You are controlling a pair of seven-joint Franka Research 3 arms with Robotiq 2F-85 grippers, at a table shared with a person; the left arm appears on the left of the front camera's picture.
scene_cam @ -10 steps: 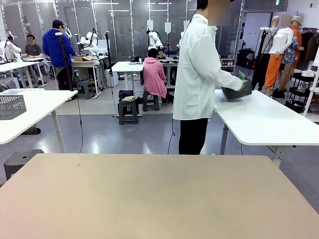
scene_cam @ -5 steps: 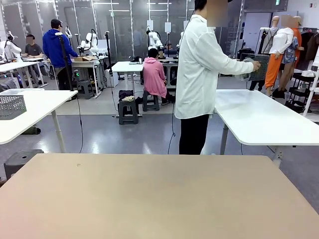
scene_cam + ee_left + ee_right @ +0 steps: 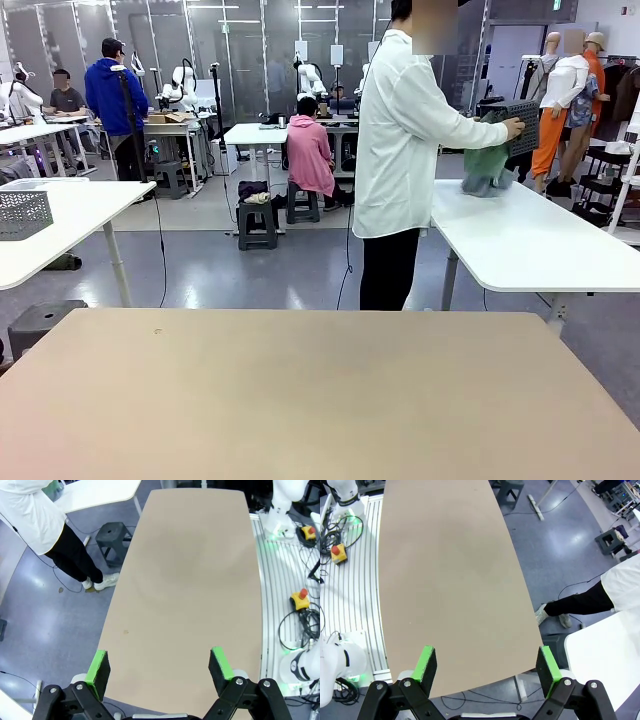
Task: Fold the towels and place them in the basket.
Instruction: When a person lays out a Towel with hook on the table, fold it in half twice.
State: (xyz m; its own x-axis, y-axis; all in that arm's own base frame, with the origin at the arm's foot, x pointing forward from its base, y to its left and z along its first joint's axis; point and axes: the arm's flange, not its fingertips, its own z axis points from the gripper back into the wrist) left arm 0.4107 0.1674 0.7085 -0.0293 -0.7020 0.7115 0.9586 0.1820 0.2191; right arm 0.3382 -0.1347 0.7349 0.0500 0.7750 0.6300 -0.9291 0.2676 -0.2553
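Beyond the far edge of my tan table (image 3: 320, 400), a person in a white coat (image 3: 400, 140) is turned toward a white side table (image 3: 530, 240). One hand holds the dark grey basket (image 3: 522, 122) tipped on its side above that table. A bundle of pale grey-green cloth (image 3: 487, 168) hangs out of it onto the tabletop; I cannot tell whether these are the towels. My left gripper (image 3: 159, 667) hangs open high above the bare tan table (image 3: 190, 580). My right gripper (image 3: 487, 665) is open too, over the same table (image 3: 445, 570), with nothing between its fingers.
A second white table (image 3: 70, 225) at the left carries a light grey mesh bin (image 3: 22, 213). A dark stool (image 3: 40, 325) stands by my table's far left corner. The person's feet (image 3: 97, 582) are close to the far edge.
The person has lifted the basket off the white side table and tipped it, and the cloth now spills out onto that table. My grippers have stayed still.
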